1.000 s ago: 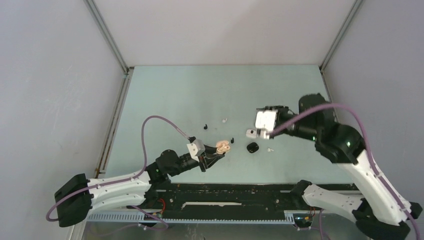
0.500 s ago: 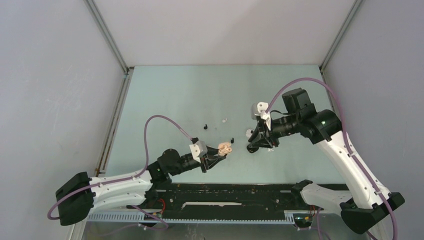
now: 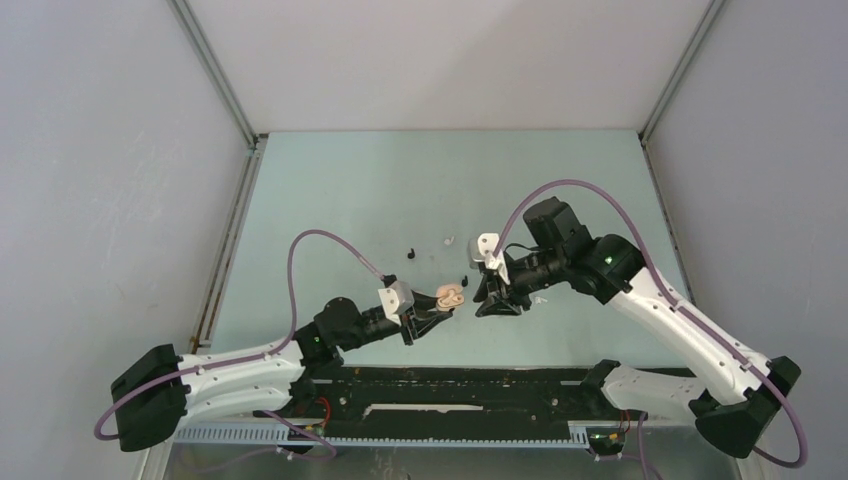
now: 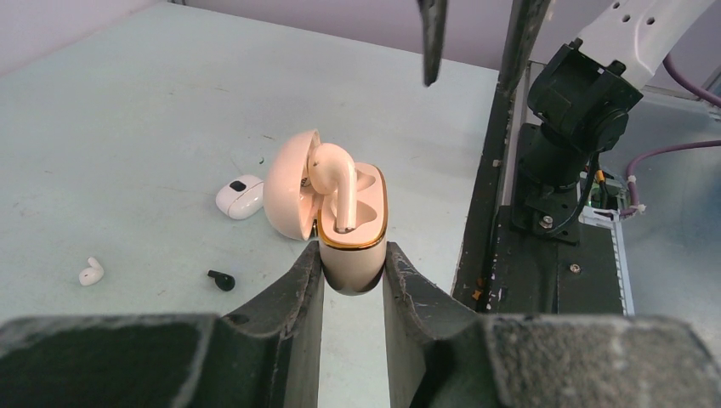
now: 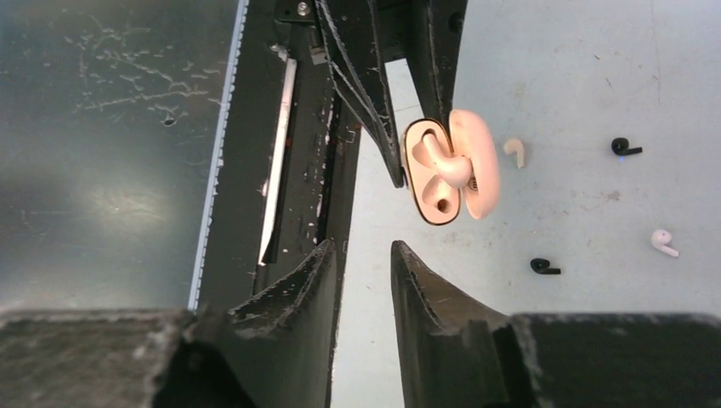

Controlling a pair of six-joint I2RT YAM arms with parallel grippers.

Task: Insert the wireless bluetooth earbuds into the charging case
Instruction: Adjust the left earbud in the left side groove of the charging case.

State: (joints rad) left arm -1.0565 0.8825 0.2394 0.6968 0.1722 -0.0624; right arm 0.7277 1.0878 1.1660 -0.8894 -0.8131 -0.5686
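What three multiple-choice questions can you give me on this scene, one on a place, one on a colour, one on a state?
1. Where is the cream case?
A. lying on the table
B. between the left fingers
C. on the black rail

2. What colour is the bud seated in it?
A. black
B. white
C. cream

3. How is its lid?
A. open
B. shut
C. taken off

Answers: 1 B, the fingers clamp its base clear of the table. 2 C, the bud matches the case. 3 A, the lid hangs hinged to one side, baring the sockets.
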